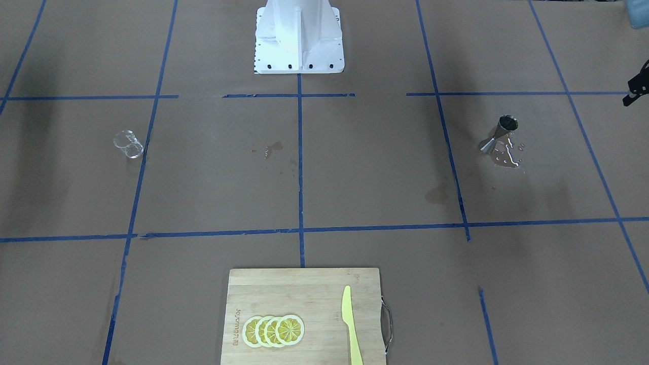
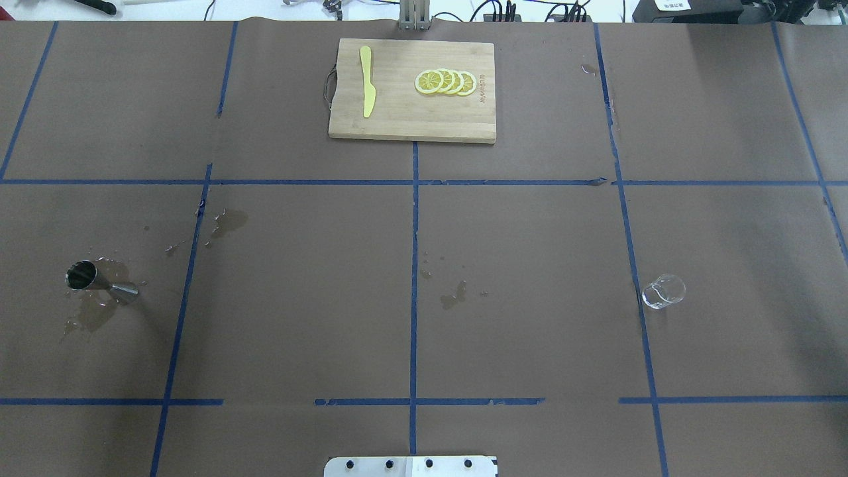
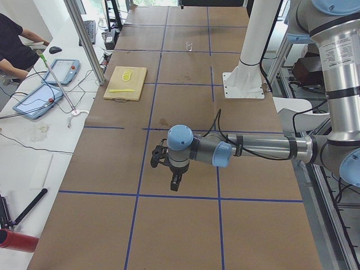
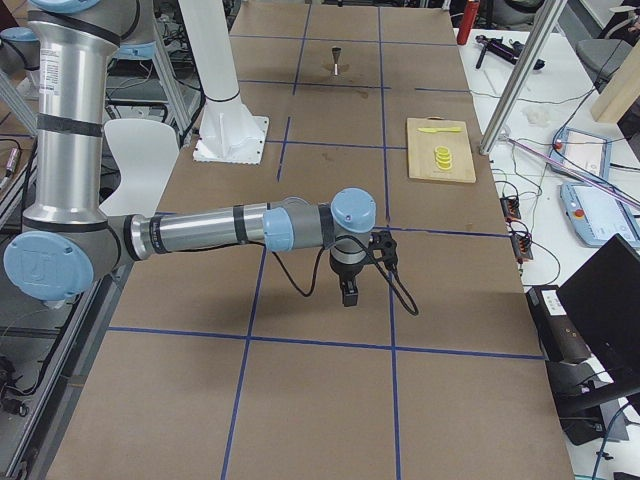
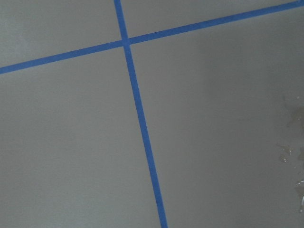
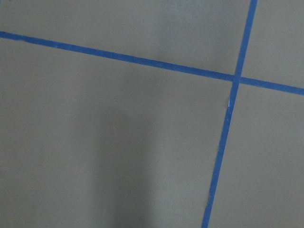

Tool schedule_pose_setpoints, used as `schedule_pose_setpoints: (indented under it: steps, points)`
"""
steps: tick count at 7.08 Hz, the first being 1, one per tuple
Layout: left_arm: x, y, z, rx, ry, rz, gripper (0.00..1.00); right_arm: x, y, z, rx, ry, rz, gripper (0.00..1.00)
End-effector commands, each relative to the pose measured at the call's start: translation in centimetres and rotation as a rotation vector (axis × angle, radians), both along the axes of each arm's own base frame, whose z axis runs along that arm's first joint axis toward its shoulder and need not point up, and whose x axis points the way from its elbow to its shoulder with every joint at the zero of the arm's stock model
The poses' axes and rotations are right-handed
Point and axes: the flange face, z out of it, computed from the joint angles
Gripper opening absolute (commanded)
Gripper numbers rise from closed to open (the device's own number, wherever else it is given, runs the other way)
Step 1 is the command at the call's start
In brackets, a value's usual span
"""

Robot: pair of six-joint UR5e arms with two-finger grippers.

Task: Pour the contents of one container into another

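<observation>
The clear glass beaker point(image 2: 664, 291) stands alone on the brown table at my right, also seen in the front view point(image 1: 129, 144). The steel jigger point(image 2: 99, 283) stands at my left in a small puddle point(image 1: 508, 157). Neither gripper is near them in the overhead view. The left gripper point(image 3: 175, 183) hangs fingers-down above the table on the near arm in the left side view. The right gripper point(image 4: 348, 292) hangs likewise in the right side view. I cannot tell whether either is open or shut. Both wrist views show paper and blue tape, with wet spots at the right edge of the left one.
A wooden cutting board point(image 2: 397, 126) at the far middle carries lemon slices point(image 2: 445, 81) and a yellow knife point(image 2: 368, 83). The white robot base point(image 1: 299, 40) stands at the near middle. Wet stains point(image 2: 454, 296) mark the paper. Blue tape lines grid the table.
</observation>
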Motion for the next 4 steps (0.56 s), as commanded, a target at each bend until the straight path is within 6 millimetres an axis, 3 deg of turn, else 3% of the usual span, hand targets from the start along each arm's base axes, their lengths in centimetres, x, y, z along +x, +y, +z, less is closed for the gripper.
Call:
schedule_pose_setpoints:
  steps: [1, 2, 3, 4]
  points:
    - [-1.1, 0.5, -3.5, -0.041, 0.023, -0.020, 1.00, 4.2, -0.4, -2.5, -0.089, 0.002, 0.028, 1.00]
    - [-1.3, 0.6, -3.7, 0.019, 0.018, 0.030, 1.00, 4.7, 0.5, -3.0, -0.081, 0.014, 0.037, 1.00]
    - [-3.2, 1.6, -2.0, 0.080, -0.027, 0.076, 1.00, 4.9, 1.6, -1.8, -0.099, 0.015, 0.041, 1.00]
    - [-5.9, 2.3, -1.3, 0.071, -0.070, 0.014, 1.00, 5.0, 2.5, -1.0, -0.119, 0.022, 0.042, 1.00]
